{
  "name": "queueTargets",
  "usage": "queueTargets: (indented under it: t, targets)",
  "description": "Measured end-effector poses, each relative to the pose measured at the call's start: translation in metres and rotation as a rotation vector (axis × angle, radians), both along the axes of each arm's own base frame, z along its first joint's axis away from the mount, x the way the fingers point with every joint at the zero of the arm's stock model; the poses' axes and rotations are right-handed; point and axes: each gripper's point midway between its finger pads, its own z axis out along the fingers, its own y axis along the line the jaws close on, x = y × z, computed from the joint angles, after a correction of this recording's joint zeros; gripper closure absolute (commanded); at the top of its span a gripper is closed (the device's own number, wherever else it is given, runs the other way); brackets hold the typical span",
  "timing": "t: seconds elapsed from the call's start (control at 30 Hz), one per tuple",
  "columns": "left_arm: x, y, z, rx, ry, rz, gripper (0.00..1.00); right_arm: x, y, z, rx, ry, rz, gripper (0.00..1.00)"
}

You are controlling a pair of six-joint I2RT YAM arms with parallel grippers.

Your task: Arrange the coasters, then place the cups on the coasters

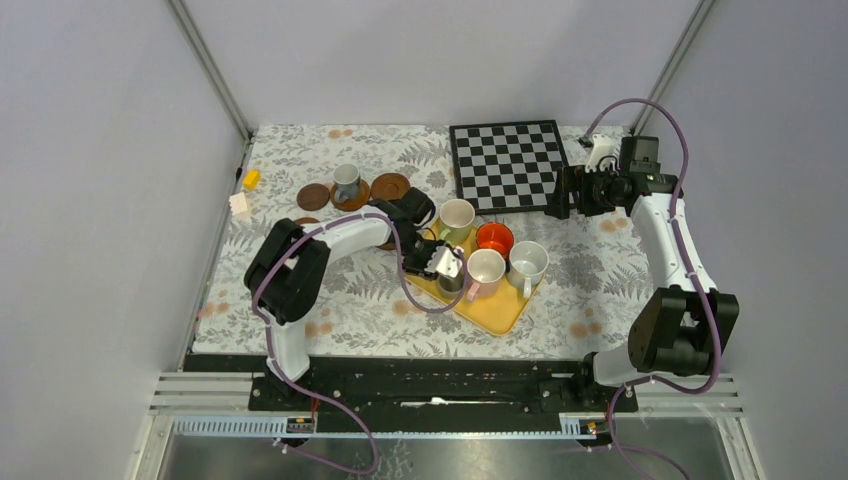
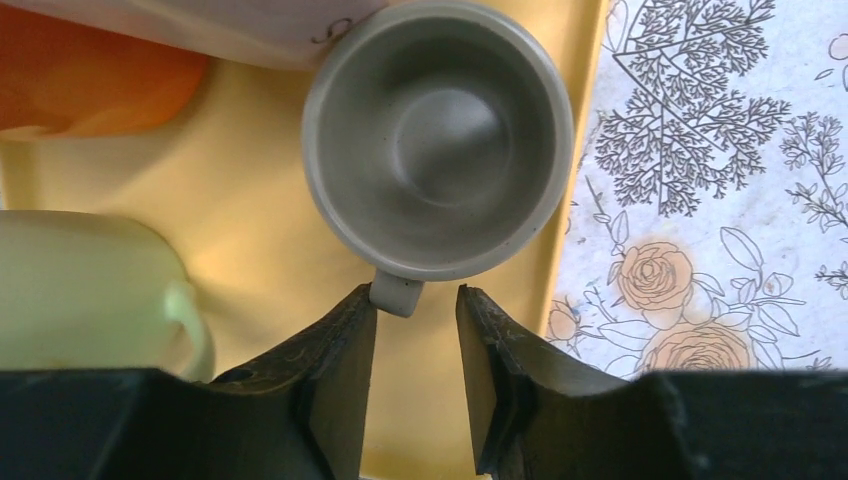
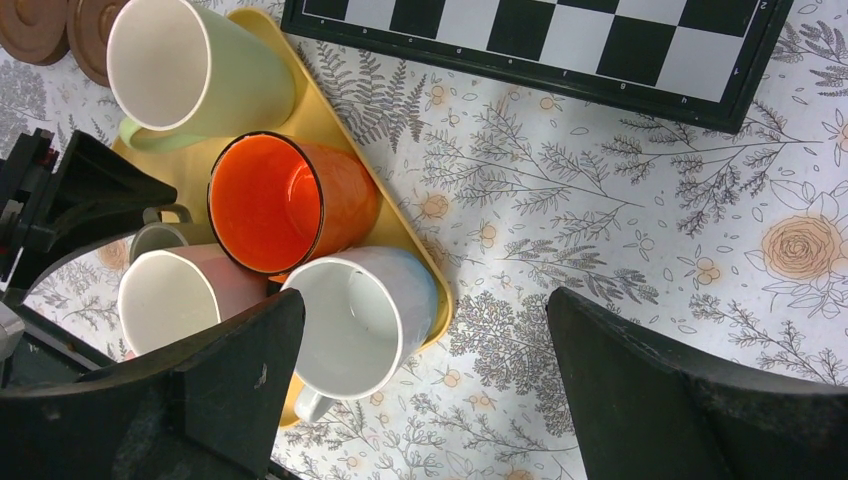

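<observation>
Just inside tray [image 2: 260, 230] edge, grey cup [image 2: 438, 140]

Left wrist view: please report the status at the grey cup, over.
Left pincer closing, astride grey cup handle. Right pincer open, empty. Grey cup upright on tray. Green cup and orange cup close by.

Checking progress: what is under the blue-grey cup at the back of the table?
A dark-brown coaster; its rim shows around the blue-grey cup. The coaster's middle is covered by the cup.
</observation>
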Motion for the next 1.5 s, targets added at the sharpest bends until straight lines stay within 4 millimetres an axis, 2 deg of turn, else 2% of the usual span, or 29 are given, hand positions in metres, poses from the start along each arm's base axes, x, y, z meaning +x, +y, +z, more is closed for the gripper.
queueTargets:
  t: [0.17, 0.4, 0.47, 0.67, 0.97, 1.1, 1.23, 1.4, 1.43, 1.5]
  targets:
    - [-0.004, 0.003, -0.005, 0.016, 0.015, 0.008, 0.66, 0.001, 0.000, -0.001, 0.000, -0.005, 0.000, 0.02]
    - [-0.004, 0.001, -0.005, 0.014, 0.053, 0.079, 0.64, 0.001, 0.002, -0.002, 0.008, -0.004, 0.006, 0.02]
    - [-0.004, 0.000, -0.005, 0.012, 0.066, 0.102, 0.70, 0.000, 0.002, -0.003, 0.009, -0.004, 0.007, 0.02]
    - [-0.009, 0.001, -0.005, 0.013, 0.111, 0.164, 0.98, -0.001, 0.002, -0.005, 0.012, 0.002, 0.009, 0.02]
    - [-0.023, 0.019, 0.006, 0.018, 0.115, 0.238, 1.00, -0.002, 0.003, -0.007, 0.015, 0.008, 0.010, 0.02]
    - [-0.024, 0.034, 0.027, -0.002, 0.129, 0.311, 1.00, -0.002, 0.003, -0.007, 0.015, 0.007, 0.011, 0.02]
    - [-0.006, 0.060, 0.062, -0.071, 0.139, 0.469, 1.00, -0.002, 0.003, -0.007, 0.016, 0.006, 0.011, 0.02]
    - [0.028, 0.113, 0.115, -0.189, 0.163, 0.805, 1.00, -0.001, 0.004, -0.008, 0.018, 0.003, 0.013, 0.02]
    - [0.037, 0.128, 0.127, -0.225, 0.172, 0.889, 1.00, -0.001, 0.004, -0.007, 0.021, -0.001, 0.015, 0.02]
    - [0.048, 0.151, 0.141, -0.266, 0.177, 0.995, 1.00, -0.001, 0.006, -0.007, 0.030, -0.004, 0.022, 0.02]
